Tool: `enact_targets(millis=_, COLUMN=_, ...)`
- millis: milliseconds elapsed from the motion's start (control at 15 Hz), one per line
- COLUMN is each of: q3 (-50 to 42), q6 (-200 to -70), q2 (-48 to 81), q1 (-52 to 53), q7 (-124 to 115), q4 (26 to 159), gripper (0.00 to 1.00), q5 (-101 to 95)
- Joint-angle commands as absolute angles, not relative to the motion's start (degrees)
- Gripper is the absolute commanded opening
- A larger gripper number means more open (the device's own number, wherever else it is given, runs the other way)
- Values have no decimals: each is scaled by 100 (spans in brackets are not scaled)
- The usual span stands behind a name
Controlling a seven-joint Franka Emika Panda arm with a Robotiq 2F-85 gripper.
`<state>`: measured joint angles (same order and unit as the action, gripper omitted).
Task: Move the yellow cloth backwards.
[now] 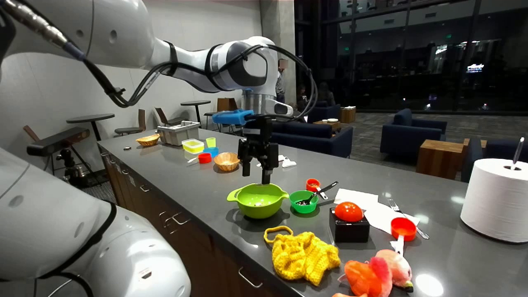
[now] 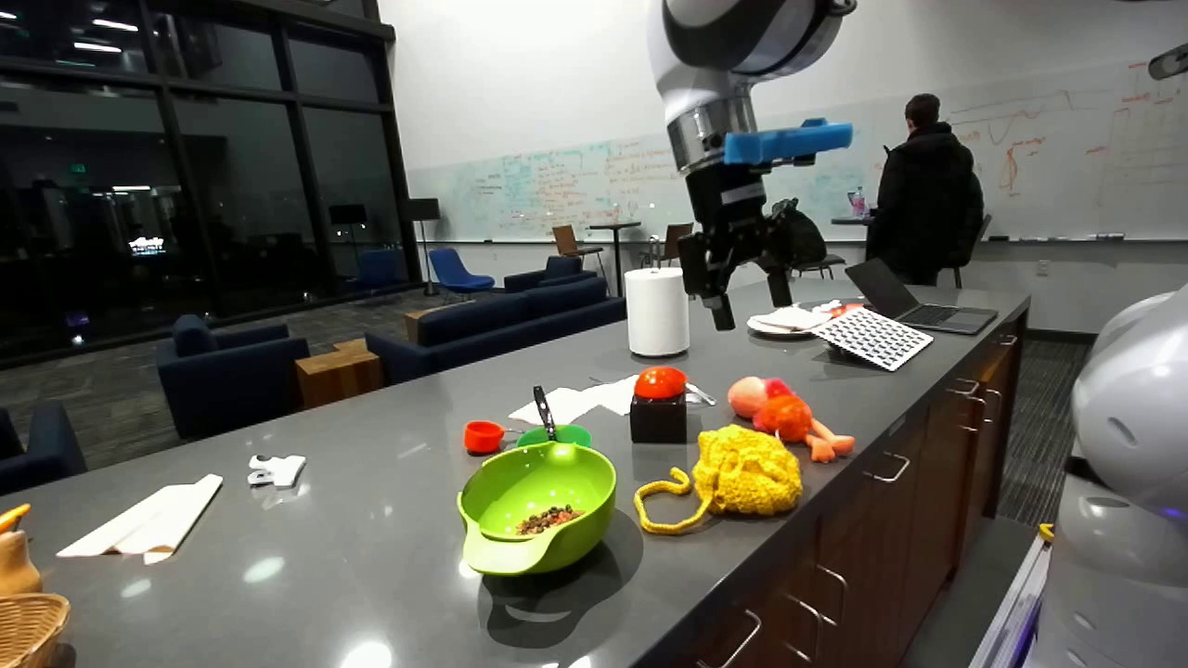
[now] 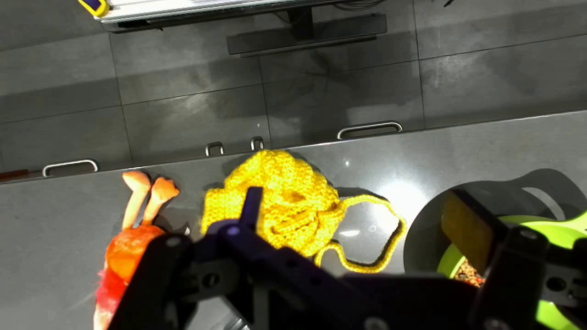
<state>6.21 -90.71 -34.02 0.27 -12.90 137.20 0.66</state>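
The yellow knitted cloth lies bunched on the dark counter near its edge, with a thin yellow cord looped beside it. It also shows in an exterior view and in the wrist view. My gripper is open and empty, hanging well above the counter; it also shows in an exterior view. In the wrist view the gripper has its fingers wide apart. One finger overlaps the cloth, the cord loop shows between the fingers, and the other finger overlaps the green bowl.
The lime green bowl with small bits inside stands beside the cloth. An orange plush toy lies on its other side. A black box with a red dome, a small green cup and a paper roll stand beyond. The counter edge runs close by.
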Motion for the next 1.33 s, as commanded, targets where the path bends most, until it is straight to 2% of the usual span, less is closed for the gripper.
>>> enact_targets(millis=0, q3=605, q6=-9076, q2=-3393, q1=51, q7=-1271, q4=13723, gripper=100, q5=49)
enact_targets(millis=1267, q3=388, q6=-10676, q2=-3056, q1=-238, q7=-1792, q4=14589, gripper=100, q5=398)
